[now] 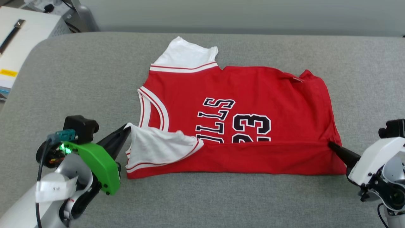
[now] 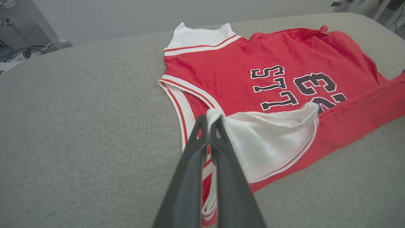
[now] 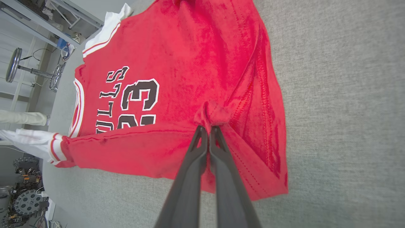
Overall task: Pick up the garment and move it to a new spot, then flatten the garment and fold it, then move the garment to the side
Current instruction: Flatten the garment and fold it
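Head view shows the garment lying on a grey padded surface, its near edge folded over part of the black "BULLS" lettering and "23". Left wrist view has the left gripper clamped on a white sleeve. Right wrist view shows the right gripper pinching bunched red fabric near the hem, with "ULLS" and "23" readable.

Your jersey sits on the padded table, between your grippers: sleeve at the left gripper, hem at the right gripper.
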Motion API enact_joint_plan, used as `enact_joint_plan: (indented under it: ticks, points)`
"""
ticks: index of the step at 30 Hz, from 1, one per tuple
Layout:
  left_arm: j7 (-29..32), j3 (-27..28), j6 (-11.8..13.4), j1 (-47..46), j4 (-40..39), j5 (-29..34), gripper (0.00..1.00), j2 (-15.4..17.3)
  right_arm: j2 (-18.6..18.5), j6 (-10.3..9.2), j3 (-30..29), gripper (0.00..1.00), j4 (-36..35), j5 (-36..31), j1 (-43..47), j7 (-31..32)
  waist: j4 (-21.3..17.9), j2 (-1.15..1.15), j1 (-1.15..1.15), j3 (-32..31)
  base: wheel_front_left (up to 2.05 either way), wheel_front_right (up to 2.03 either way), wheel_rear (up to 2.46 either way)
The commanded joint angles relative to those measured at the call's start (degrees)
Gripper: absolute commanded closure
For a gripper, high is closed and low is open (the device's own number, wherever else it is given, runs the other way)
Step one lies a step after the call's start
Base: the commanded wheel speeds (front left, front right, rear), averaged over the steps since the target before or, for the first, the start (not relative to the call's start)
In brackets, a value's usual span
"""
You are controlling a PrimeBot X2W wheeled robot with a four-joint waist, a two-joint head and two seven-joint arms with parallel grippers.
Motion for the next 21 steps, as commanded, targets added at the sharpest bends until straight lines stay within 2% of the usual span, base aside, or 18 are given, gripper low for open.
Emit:
enact_joint_plan:
  ticks: [1, 9, 15, 16, 17, 18, 19, 21]
  points:
    - [0.3, -0.1, -0.6, -2.0, 1.4, 0.9, 1.0, -0.7, 0.5, -0.03, -0.5, 1.0, 0.5, -1.1, -1.5, 0.4, -1.1, 0.0, 0.0, 2.8, 0.0, 0.0, 0.0]
    - [1.1, -2.0, -3.0, -8.1, 11.3, 2.0, 1.0, -4.1, 2.9, -0.03, -1.7, 1.0, 3.3, -4.3, -4.7, 1.5, -1.4, 0.0, 0.0, 5.2, 0.0, 0.0, 0.0]
    - [-1.8, -3.2, -3.2, -11.3, 19.2, 3.7, 1.0, -8.4, 4.0, -0.03, -1.8, 1.0, 5.9, -5.3, -6.2, -0.3, -1.3, 0.0, 0.0, 5.9, 0.0, 0.0, 0.0]
    - [-2.2, -3.4, -3.3, -11.7, 20.4, 4.0, 0.54, -8.9, 4.1, -0.03, -1.6, 1.0, 6.3, -5.4, -6.3, -0.5, -1.3, 0.0, 0.0, 5.8, 0.0, 0.0, 0.0]
    - [-2.9, -3.6, -3.2, -12.1, 21.9, 4.3, 0.0, -9.6, 4.0, -0.03, -1.6, 1.0, 6.7, -5.9, -6.5, -1.1, -1.3, 0.0, 0.0, 5.7, 0.0, 0.0, 0.0]
    - [-3.3, -3.7, -3.2, -12.4, 23.0, 4.5, 0.0, -10.0, 3.9, -0.03, -1.4, 0.58, 6.9, -6.3, -6.6, -1.7, -1.3, 0.0, 0.0, 5.4, 0.0, 0.0, 0.0]
    - [-4.0, -3.7, -3.1, -12.7, 24.4, 4.7, 0.0, -10.6, 3.8, -0.03, -1.4, 0.0, 7.3, -6.7, -6.7, -2.4, -1.3, 0.0, 0.0, 5.1, 0.0, 0.0, 0.0]
    - [-6.0, -3.7, -3.3, -13.0, 26.1, 4.9, 0.0, -11.7, 3.7, -0.03, -1.1, 0.0, 7.9, -7.0, -6.8, -3.1, -1.2, 0.0, 0.0, 4.1, 0.0, 0.0, 0.0]
